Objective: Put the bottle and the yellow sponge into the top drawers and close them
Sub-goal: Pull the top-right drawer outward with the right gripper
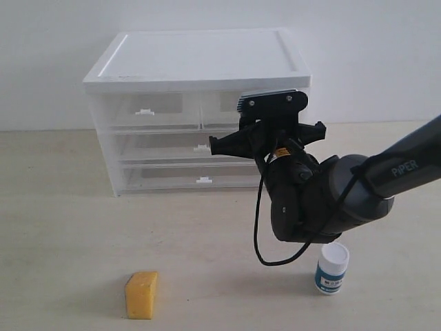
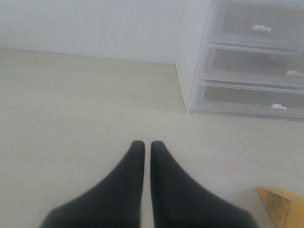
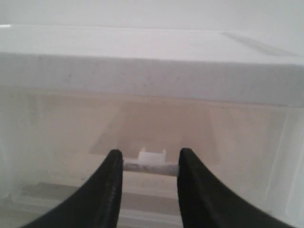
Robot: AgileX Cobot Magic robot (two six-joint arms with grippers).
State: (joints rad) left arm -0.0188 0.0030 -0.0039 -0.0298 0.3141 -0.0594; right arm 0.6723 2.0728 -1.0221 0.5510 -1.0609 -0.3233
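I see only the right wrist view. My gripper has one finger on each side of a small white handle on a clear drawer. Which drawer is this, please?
Observer: The right gripper is at the top right drawer of the cabinet, as the exterior view shows.
Operator: Is the bottle in a drawer?
Observer: No. The bottle stands upright on the table, in front of the right arm.
Operator: And the left gripper?
Observer: The left gripper is shut and empty above the table, with a corner of the yellow sponge beside it.
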